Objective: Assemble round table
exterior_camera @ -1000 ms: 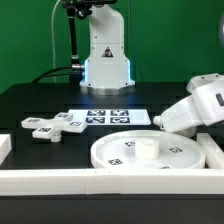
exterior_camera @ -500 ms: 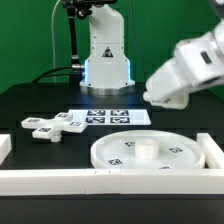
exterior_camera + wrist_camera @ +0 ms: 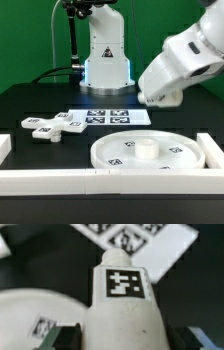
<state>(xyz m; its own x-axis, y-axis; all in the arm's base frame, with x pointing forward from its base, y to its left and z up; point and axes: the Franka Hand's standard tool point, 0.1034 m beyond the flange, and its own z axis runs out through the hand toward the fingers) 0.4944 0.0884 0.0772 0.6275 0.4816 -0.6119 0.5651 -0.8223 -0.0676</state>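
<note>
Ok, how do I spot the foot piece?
Start at the large white rimmed round disc on the black table. Farther back, toward the exterior view's left, lies the flat white plastic foot beside the marker board. It alone is cross-shaped, its arms tagged.

The front of the table was closed off by a long rail bar, and the round disc was hemmed in on the exterior view's right by a second rail. Low obstacles were formed by the cross-shaped foot and the disc's raised hub. Bare table was left between foot and front rail, and between the marker board and the robot base. The gap in the gripper was filled by the leg.
</note>
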